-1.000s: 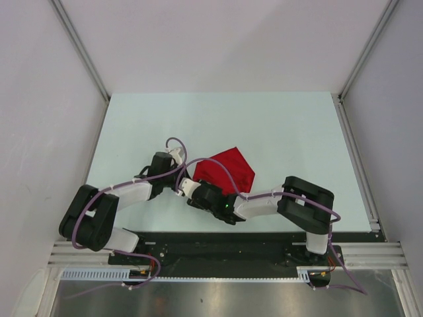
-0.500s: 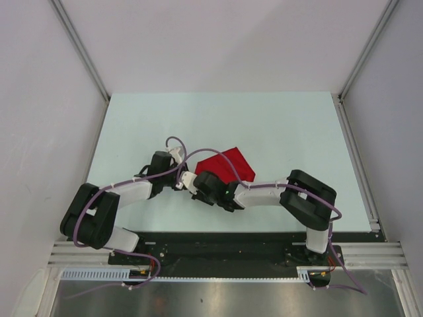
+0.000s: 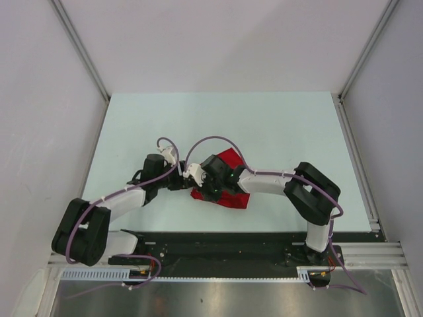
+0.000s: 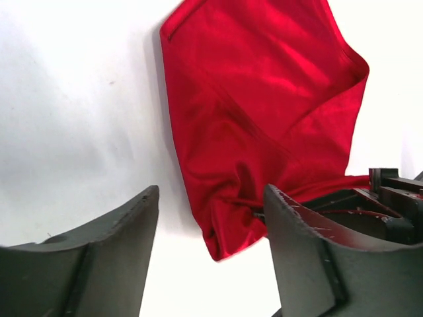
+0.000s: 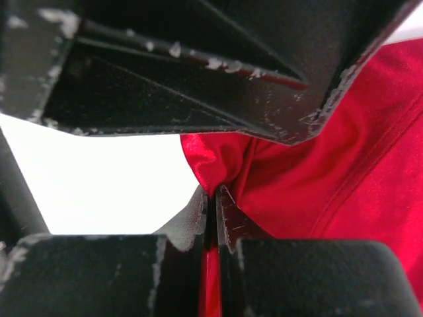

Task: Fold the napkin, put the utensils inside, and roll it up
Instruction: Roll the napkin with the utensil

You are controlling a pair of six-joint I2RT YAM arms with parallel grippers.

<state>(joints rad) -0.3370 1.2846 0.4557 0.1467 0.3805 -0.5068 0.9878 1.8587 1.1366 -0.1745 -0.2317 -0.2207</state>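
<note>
**While the right gripper pinched the napkin, the left one just sat there open**

Since the right gripper (image 5: 211, 205) had its jaws squeezed together on a thin fold of the napkin (image 5: 317, 172), that pinch was the only thing holding any cloth. The left gripper (image 4: 210, 205) had its jaws spread wide and gripped nothing. It was parked just beside the right one, with the napkin's bunched near corner showing between its fingers. From above, both sat close together at the cloth's left edge, toward the front-middle of the table (image 3: 264, 125).

What I'd have worried about: that was a tiny bite on slippery-looking fabric, so any pull could let the fold slide out and flop wherever. A drag along the table could also scrunch the napkin instead of giving a clean crease. And with the grippers that close, one sloppy move and they'd bump each other. I couldn't spot the utensils in any view. If they were under the cloth or an arm, a pull might knock them around, but I honestly can't say.

Material-wise, the napkin was bright red, thin and soft, with a slight sheen and a stitched hem along the edge. It lay rumpled and roughly five-sided, with layers overlapping, and puckered into a tight wad at the pinch. The table was pale, smooth and matte. The gripper fingers were black, hard and scuffed at the tips.
</note>
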